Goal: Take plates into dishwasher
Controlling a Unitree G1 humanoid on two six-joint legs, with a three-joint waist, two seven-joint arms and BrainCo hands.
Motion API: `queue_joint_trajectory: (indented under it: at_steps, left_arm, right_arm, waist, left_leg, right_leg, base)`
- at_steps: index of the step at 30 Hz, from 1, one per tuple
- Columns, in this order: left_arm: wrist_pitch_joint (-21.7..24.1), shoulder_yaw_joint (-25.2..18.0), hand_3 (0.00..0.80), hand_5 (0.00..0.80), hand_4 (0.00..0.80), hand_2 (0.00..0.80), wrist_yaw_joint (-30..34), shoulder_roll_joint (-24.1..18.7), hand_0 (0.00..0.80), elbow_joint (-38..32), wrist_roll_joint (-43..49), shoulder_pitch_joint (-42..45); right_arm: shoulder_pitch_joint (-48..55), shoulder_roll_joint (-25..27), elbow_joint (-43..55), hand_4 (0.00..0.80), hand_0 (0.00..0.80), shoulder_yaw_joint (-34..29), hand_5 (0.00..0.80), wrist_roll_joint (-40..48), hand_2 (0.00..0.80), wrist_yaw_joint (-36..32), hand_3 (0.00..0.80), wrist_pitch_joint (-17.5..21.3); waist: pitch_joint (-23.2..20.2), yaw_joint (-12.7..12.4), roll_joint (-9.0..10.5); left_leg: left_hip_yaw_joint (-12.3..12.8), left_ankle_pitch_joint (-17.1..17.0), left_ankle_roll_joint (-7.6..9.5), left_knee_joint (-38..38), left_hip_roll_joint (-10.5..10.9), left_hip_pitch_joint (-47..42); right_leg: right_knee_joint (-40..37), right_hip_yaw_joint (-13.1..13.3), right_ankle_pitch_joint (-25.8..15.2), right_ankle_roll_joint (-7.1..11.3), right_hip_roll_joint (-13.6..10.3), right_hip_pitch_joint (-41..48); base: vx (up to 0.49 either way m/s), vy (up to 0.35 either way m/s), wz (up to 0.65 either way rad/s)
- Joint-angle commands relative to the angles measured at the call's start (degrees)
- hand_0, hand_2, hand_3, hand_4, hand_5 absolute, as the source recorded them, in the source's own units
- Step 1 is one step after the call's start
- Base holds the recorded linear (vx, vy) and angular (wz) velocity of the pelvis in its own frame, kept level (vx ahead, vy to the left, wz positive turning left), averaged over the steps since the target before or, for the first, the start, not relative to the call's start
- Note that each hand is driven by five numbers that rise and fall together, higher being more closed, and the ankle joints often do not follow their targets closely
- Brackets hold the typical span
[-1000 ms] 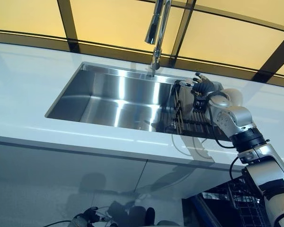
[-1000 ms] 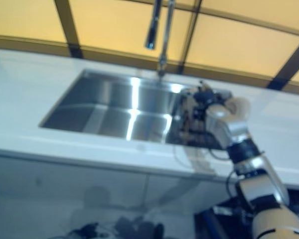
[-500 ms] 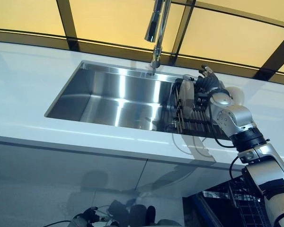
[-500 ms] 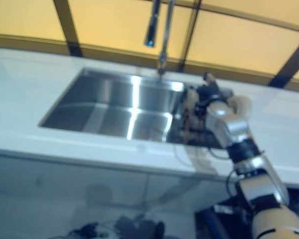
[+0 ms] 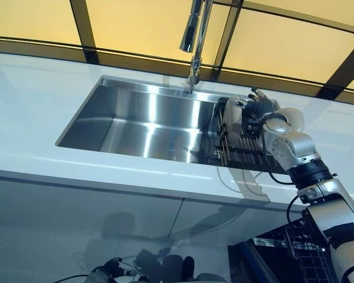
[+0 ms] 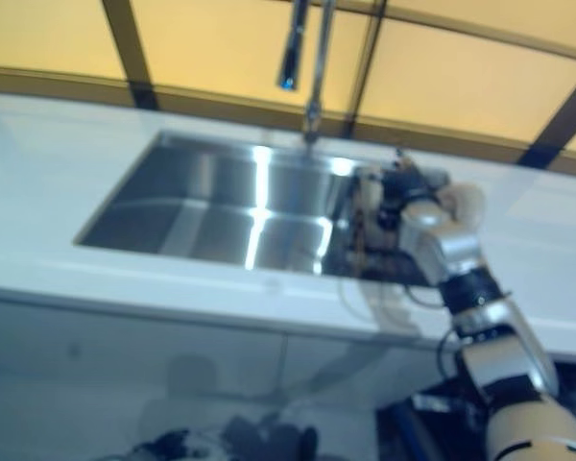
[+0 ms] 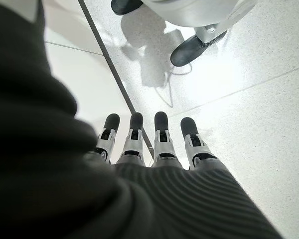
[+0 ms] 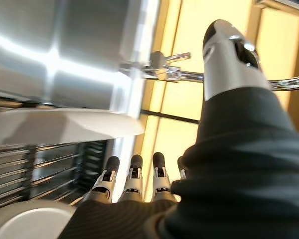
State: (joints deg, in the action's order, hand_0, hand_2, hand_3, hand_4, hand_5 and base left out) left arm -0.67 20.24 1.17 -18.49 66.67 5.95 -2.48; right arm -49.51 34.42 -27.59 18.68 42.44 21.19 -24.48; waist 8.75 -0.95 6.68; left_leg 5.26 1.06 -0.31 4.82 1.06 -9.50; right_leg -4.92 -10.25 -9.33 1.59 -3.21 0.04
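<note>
- The right hand (image 5: 258, 109) reached over the right end of the sink (image 5: 141, 121), at the top of a dark wire dish rack (image 5: 236, 147) that sat in that end of the basin.
- In its own wrist view the right hand's fingers (image 8: 134, 177) ran out straight in a row and the thumb (image 8: 229, 59) stood well apart from them — nothing was pinched or wrapped between them, so the hand was open.
- A white plate (image 5: 232, 117) stood on edge in the rack, just beside the hand on its left side; from the head views it was not clear whether the fingers touched it.
- The wrist view showed that plate (image 8: 60, 125) edge-on across the rack's bars, past the fingertips, and the rim of a second white plate (image 8: 27, 219) close against the hand's dark cover.
- In the head view that second plate (image 5: 290, 118) showed as a pale round form behind the wrist, at the right edge of the sink.
- The plates were therefore at the sink rack — none of them in a dishwasher.
- A tall chrome tap (image 5: 196, 35) rose from behind the sink, its spout over the basin.
- The white worktop (image 5: 41, 112) ran round the sink on all sides.
- A dark wire basket (image 5: 295, 253) showed below the worktop edge at the lower right, beside the right arm.
- The left hand (image 7: 149, 149) hung low over the speckled floor (image 7: 249, 119), its fingers straight and holding nothing.
</note>
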Motion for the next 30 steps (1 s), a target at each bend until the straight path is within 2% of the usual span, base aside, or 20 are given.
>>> queue_joint_trajectory:
  at_steps: [1, 17, 30]
  left_arm:
    - [0.8, 4.6, 0.0, 0.0, 0.0, 0.0, -0.3, 0.2, 0.0, 3.3, 0.4, -3.9]
    - [0.7, 4.7, 0.0, 0.0, 0.0, 0.0, -0.4, -0.1, 0.0, 3.0, 0.3, -4.0]
    - [0.1, 5.7, 0.0, 0.0, 0.0, 0.0, -0.4, 0.2, 0.0, 2.7, -0.2, -4.2]
  right_arm:
    - [-8.6, 3.3, -3.0, 0.0, 0.0, -0.9, 0.0, 0.3, 0.0, -1.3, 0.0, 0.9]
    - [-9.9, 3.2, -6.2, 0.0, 0.0, 0.4, 0.0, 1.7, 0.0, -3.3, 0.0, -3.8]
    - [-10.1, 0.4, -7.7, 0.0, 0.0, 1.3, 0.0, 2.4, 0.0, -1.6, 0.0, -5.0]
  waist:
    - [-1.1, -2.4, -0.14]
    - [-0.6, -2.6, 0.29]
    - [-0.3, -2.7, 0.02]
  left_leg:
    - [0.4, 2.7, 1.87, -1.3, 2.5, 1.0]
    - [0.4, 2.7, 1.86, -1.7, 2.5, 1.4]
    - [0.6, 2.8, 1.96, -2.0, 2.5, 1.6]
  right_leg:
    - [5.0, -1.5, 4.3, 4.55, -0.8, -0.7]
    - [5.5, -1.4, 4.3, 4.59, -0.8, -1.1]
    - [5.9, -1.3, 4.4, 4.53, -0.9, -1.3]
  base:
    - [0.0, 0.0, 0.0]
    - [0.0, 0.0, 0.0]
    - [0.0, 0.0, 0.0]
